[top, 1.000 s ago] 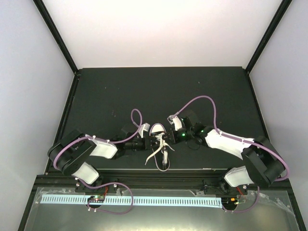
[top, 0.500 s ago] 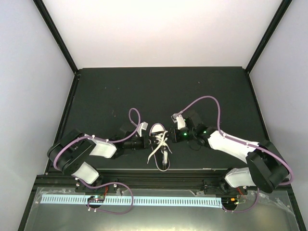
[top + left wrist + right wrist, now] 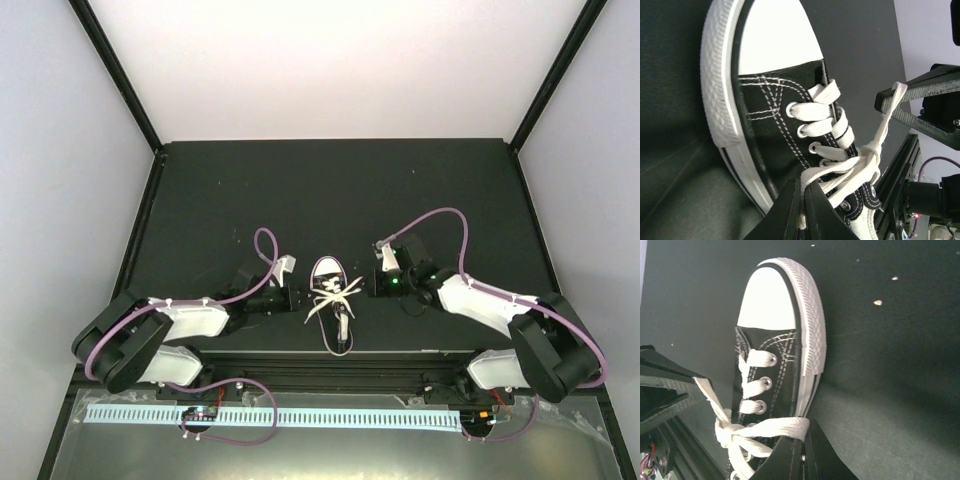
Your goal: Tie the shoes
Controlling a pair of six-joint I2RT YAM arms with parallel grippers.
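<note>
Top external view is showing the sneaker (image 3: 335, 305) sitting centrally near the table's (image 3: 250, 190) front edge, with the left end effector (image 3: 802, 192) and right end effector (image 3: 800, 442) each pinching shut on a bow loop, evidently pulling the bow tight (image 3: 869, 151); the bow appears formed.

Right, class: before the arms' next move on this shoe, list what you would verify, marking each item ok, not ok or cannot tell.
1. The left gripper is shut on a loop of the bow: ok.
2. The right gripper is shut on the other loop: ok.
3. The knot sits over the lacing of the sneaker: ok.
4. The loops run straight from the knot to both grippers: ok.
5. The sneaker stands sole down on the table: ok.
6. Bow loops are formed: ok.
</note>
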